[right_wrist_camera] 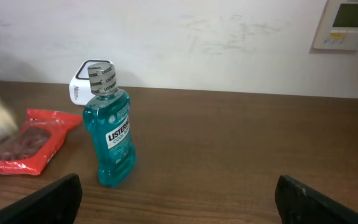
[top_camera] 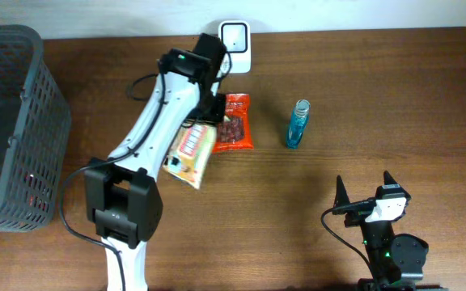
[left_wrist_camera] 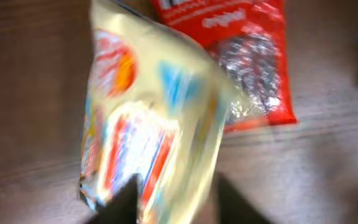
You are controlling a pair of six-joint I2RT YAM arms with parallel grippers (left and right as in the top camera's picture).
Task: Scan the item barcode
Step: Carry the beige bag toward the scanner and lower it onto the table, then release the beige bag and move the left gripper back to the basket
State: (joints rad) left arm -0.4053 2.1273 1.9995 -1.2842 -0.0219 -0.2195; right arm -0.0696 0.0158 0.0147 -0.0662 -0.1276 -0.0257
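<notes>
The left hand [top_camera: 210, 109] is hovering over the yellow snack packet [top_camera: 191, 153], just left of the red packet [top_camera: 235, 123]. Its fingers are showing partly parted, grip unclear. The right hand [top_camera: 363, 184] is sitting wide open, empty.

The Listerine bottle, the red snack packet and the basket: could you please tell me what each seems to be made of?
The Listerine bottle: clear plastic, probably, glossy; the blue liquid shows through. The red snack packet: thin plastic film, shiny, with a see-through window and crinkles. The basket: likely moulded plastic, matt grey, with a mesh wall.
</notes>
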